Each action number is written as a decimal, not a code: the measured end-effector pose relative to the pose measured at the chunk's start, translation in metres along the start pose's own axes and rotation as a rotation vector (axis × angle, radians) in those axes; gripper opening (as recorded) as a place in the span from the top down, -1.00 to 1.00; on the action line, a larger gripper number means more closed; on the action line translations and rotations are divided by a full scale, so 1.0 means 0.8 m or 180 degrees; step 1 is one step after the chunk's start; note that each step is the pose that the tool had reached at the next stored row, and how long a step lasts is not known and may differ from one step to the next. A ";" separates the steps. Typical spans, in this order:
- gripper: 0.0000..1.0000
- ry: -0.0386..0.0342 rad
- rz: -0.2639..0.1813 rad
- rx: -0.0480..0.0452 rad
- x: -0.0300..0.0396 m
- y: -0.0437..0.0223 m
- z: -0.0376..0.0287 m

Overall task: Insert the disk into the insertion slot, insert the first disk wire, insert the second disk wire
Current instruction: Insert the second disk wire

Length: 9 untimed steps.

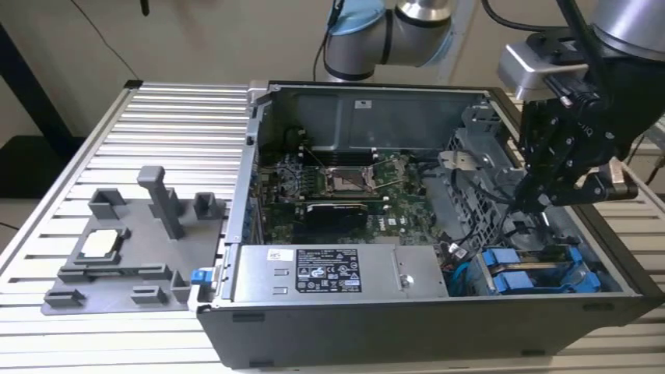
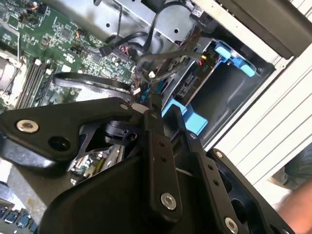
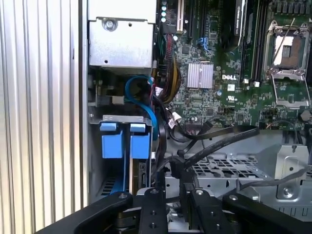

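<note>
Disk [image 1: 516,281] in its blue carrier already sits in the insertion slot [image 1: 540,257] at the case's front corner, beside a second blue carrier [image 1: 501,258]. Judged step: a disk wire insertion. Hand [image 1: 527,204] hovers above the cage among black cables [image 3: 214,139], fingers narrow, part open, not yet closed on a cable. Next move calls for positioning the fingers at the cable and closing on it. Case sits on the bench [image 1: 156,117].
</note>
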<state>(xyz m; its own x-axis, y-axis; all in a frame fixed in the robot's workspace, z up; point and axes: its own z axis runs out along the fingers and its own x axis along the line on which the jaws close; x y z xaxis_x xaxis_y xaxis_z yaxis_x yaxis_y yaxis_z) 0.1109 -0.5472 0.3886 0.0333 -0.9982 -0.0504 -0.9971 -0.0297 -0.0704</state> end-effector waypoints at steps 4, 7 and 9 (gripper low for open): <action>0.47 0.0034 -0.0005 0.0052 -0.0026 0.0172 0.0020; 0.47 0.0048 -0.0008 0.0097 -0.0073 0.0285 0.0050; 0.47 0.0051 -0.0011 0.0139 -0.0107 0.0326 0.0073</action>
<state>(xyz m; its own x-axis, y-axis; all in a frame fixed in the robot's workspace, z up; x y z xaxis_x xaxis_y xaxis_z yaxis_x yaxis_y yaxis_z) 0.0851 -0.5391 0.3814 0.0352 -0.9988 -0.0342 -0.9930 -0.0311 -0.1139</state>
